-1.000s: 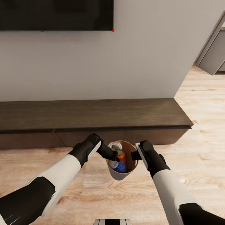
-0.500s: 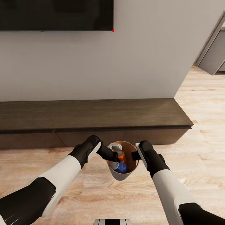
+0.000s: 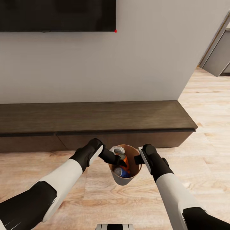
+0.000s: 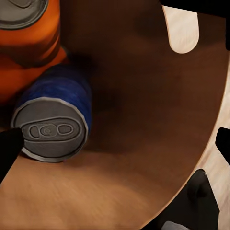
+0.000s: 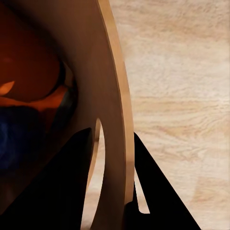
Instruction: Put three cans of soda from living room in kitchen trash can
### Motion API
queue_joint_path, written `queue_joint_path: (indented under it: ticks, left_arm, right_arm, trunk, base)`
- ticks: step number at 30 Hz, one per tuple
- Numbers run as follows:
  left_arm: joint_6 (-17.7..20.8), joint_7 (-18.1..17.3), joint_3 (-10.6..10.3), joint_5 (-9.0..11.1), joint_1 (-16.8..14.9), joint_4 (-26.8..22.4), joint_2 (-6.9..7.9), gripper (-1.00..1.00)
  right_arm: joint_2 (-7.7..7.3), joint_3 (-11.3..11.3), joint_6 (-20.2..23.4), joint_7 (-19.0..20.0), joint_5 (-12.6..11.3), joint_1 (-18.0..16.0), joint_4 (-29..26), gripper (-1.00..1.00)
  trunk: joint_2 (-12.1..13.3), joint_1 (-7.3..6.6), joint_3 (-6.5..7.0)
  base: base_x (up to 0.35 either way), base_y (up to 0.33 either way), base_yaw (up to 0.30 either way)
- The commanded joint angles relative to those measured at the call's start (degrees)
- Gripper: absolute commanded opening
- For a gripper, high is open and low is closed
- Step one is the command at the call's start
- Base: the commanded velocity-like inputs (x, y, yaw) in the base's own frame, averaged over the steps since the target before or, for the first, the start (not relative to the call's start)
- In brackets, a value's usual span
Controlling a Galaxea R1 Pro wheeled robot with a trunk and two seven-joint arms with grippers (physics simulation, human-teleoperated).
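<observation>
**A:** What room are you standing in?

**B:** You're on pale wood-plank floor facing a grey wall. A long dark wooden bench runs across the middle of the head view, and a black wall screen fills the upper left corner. At the upper right an opening shows more plank floor and grey cabinet fronts.

**A:** Where's the tash can?

**B:** Low centre of the head view, in front of the bench and between your two arms. It's tilted, coppery-brown inside and grey outside.

**A:** What's in it?

**B:** A blue can on its side with its silvery top toward your left wrist camera, touching an orange can. In the head view a silvery can top shows at the rim.

**A:** And your grippers?

**B:** Your right gripper is clamped on the bucket's wall beside the slot handle, one finger inside and one outside. Your left gripper reaches over the rim, fingers apart, holding nothing.
</observation>
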Motion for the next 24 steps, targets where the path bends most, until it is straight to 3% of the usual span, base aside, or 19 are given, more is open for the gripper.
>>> queue_joint_path:
  ticks: [1, 5, 8, 11, 13, 14, 16, 17, 18, 19, 20, 22, 23, 24]
  left_arm:
    - [-0.6, 0.3, -0.2, -2.5, 0.0, -0.1, 0.15, 1.00]
    - [-0.8, 0.1, -0.1, -2.4, 0.6, -0.9, 0.61, 1.00]
    - [-1.3, -0.2, 0.1, -2.3, 1.1, -4.3, 0.82, 1.00]
    - [-1.5, -0.5, 0.4, -2.0, 3.0, -10.3, 2.07, 1.00]
    - [-1.5, -0.7, 0.5, -1.9, 6.3, -16.6, 4.11, 1.00]
    - [-1.6, -0.7, 0.6, -1.8, 8.1, -19.8, 5.83, 1.00]
    - [-1.6, -0.8, 0.7, -1.8, 9.8, -23.0, 7.97, 1.00]
    - [-1.8, -0.8, 1.7, -1.7, 11.3, -26.1, 10.57, 1.00]
    - [-1.9, -0.8, 2.5, -1.6, 11.9, -27.4, 11.71, 1.00]
    - [-2.3, -0.8, 5.2, -1.6, 12.9, -29.5, 13.81, 1.00]
    - [-3.0, -1.3, 11.1, -1.5, 14.4, -31.4, 16.03, 1.00]
    - [-3.5, -2.3, 15.0, -1.5, 15.3, -32.2, 16.91, 1.00]
    - [-4.1, -3.8, 18.4, -1.6, 16.2, -32.7, 17.49, 1.00]
    - [-4.5, -4.6, 19.8, -1.6, 16.7, -32.8, 17.76, 1.00]
  right_arm:
    - [-0.06, 0.0, 0.0, 0.3, -2.1, 0.0, -0.9, -1.00]
    - [-0.30, -0.1, 0.0, 0.3, -2.1, 0.0, -0.8, -1.00]
    - [-0.49, -0.2, 0.0, 0.3, -2.1, 0.0, -0.7, -1.00]
    - [-0.65, -0.3, 0.0, 0.4, -2.1, 0.0, -0.7, -1.00]
    - [-0.78, -0.4, 0.0, 0.4, -2.1, 0.0, -0.7, -1.00]
    - [-0.92, -0.4, 0.0, 0.4, -2.1, 0.0, -0.7, -1.00]
    - [-1.23, -0.4, 0.0, 0.4, -2.1, 0.0, -0.7, -1.00]
    - [-1.53, -0.5, 0.0, 0.4, -2.2, 0.1, -0.7, -1.00]
    - [-1.68, -0.5, 0.0, 0.4, -2.2, 0.1, -0.7, -1.00]
    - [-1.93, -0.6, 0.0, 0.4, -2.2, 0.1, -0.7, -1.00]
    - [-2.24, -0.7, 0.0, 0.4, -2.2, 0.1, -0.7, -1.00]
    - [-2.50, -0.7, 0.0, 0.4, -2.2, 0.1, -0.7, -1.00]
    - [-2.79, -0.8, 0.0, 0.4, -2.2, 0.1, -0.7, -1.00]
    - [-2.89, -0.8, 0.0, 0.4, -2.2, 0.1, -0.7, -1.00]
  trunk:
    - [0.0, 0.00, 0.00]
    - [0.0, 0.00, 0.00]
    - [0.0, 0.00, 0.00]
    - [0.0, 0.00, 0.00]
    - [0.0, 0.00, 0.00]
    - [0.0, 0.00, 0.00]
    - [0.0, 0.00, 0.00]
    - [0.0, 0.00, 0.00]
    - [0.0, 0.00, 0.00]
    - [0.0, 0.00, 0.00]
    - [0.0, 0.00, 0.00]
    - [0.0, 0.00, 0.00]
    - [0.0, 0.00, 0.00]
    - [0.0, 0.00, 0.00]
  base:
    - [0.000, 0.000, 0.000]
    - [0.000, 0.000, 0.000]
    - [0.000, 0.000, 0.000]
    - [0.000, 0.000, 0.000]
    - [0.000, 0.000, 0.000]
    - [0.000, 0.000, 0.000]
    - [0.000, 0.000, 0.000]
    - [0.000, 0.000, 0.000]
    - [0.000, 0.000, 0.000]
    - [0.000, 0.000, 0.000]
    - [0.000, 0.000, 0.000]
    - [0.000, 0.000, 0.000]
    - [0.000, 0.000, 0.000]
    - [0.000, 0.000, 0.000]
